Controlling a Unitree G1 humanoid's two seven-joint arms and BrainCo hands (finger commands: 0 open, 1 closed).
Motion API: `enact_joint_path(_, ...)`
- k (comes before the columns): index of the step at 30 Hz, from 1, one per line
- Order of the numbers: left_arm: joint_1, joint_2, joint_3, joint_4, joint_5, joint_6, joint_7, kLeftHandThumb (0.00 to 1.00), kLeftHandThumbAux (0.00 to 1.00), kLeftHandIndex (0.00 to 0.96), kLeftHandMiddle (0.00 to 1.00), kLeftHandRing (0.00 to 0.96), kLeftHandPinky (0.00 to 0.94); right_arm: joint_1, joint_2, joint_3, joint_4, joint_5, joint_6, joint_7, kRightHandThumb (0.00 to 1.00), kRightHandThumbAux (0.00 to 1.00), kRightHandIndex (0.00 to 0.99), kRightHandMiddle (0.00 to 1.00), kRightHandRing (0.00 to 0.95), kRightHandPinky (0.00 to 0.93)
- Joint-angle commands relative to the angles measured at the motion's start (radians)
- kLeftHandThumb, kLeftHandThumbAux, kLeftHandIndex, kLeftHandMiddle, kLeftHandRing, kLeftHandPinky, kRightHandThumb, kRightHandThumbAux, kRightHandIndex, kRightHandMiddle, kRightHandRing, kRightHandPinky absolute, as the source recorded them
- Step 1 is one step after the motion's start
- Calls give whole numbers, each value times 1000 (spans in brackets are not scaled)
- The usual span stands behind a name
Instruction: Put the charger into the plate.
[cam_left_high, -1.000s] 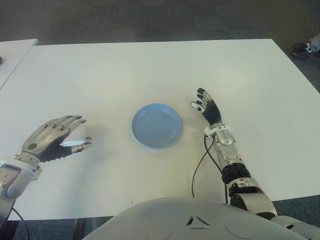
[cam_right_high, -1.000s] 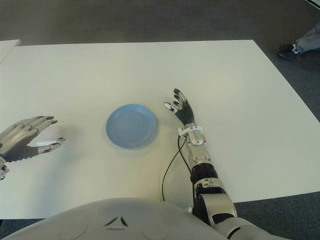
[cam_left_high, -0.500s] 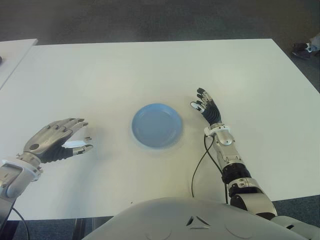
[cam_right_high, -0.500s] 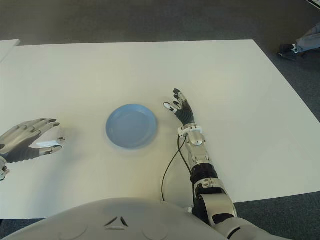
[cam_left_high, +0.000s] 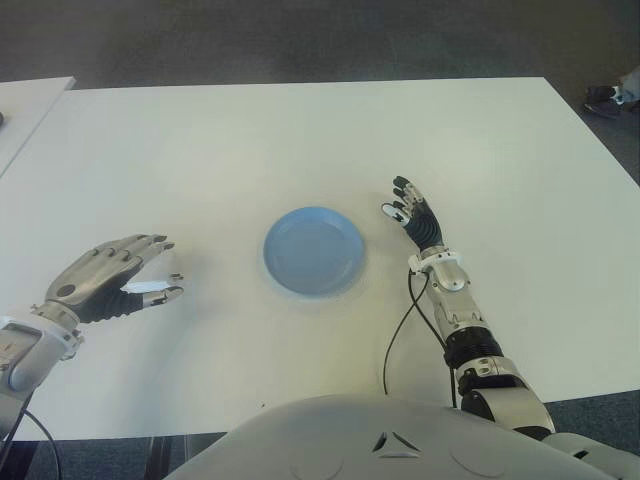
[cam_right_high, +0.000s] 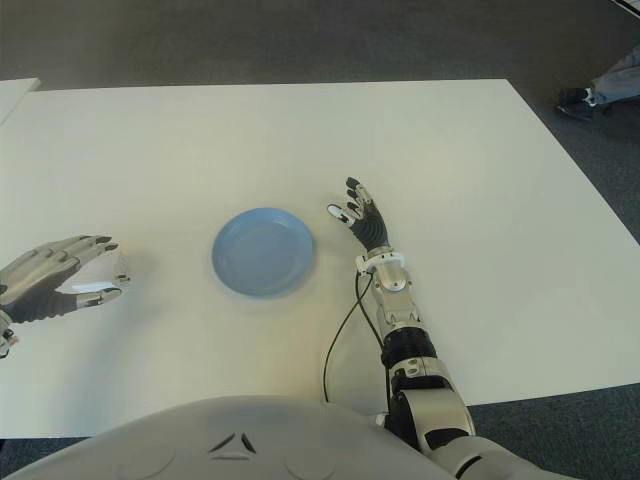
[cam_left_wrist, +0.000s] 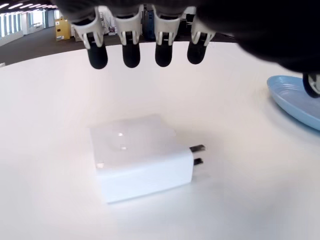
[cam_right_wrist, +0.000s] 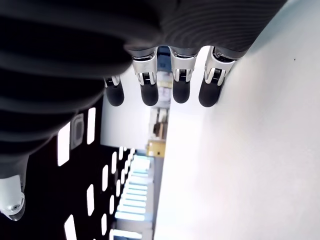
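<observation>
Left robot hand (cam_left_high: 105, 278) hovers released over white charger (cam_left_wrist: 141, 157)

Right robot hand (cam_left_high: 413, 212), fingers relaxed, shows beside blue plate (cam_left_high: 314, 250) on the desk (cam_left_high: 300, 140).

A white table (cam_left_high: 300, 130) is standing on dark carpet (cam_left_high: 300, 40), a person's shoe (cam_left_high: 603, 97) showing far right.

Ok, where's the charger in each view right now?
Left eye: charger under the left hand, left of the plate.
Right eye: same, at far left.
Left wrist: centre, prongs toward the plate.
Right wrist: not in view.
Shared landmark: the plate.
</observation>
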Motion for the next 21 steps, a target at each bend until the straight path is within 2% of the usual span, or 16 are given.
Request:
enact_joint_path(1, -8, -18, 18, 12, -6, 7, -1, 408, 127, 0, 0, 0, 0, 24, -6, 2, 17, -4, 33, 7, 31, 541, 0, 10, 24, 80)
enact_joint_path(11, -18, -26, 65, 32, -30, -24, 8, 426, 135, 0, 0, 0, 0, 22, -9, 4, 22, -8, 31, 9, 31, 532, 0, 11, 26, 81)
enact_joint_path(16, -43, -5, 88, 119, -39, -69, 37, 447, 138, 0, 0, 0, 0, 23, -7, 5, 22, -10, 30, 5, 32, 527, 0, 12, 28, 87)
enact_joint_path(21, -53, -1, 111, 158, -19, -79, 75, 485, 146, 0, 0, 0, 2, 25, -7, 6, 20, -11, 32, 2, 36, 532, 0, 14, 30, 88)
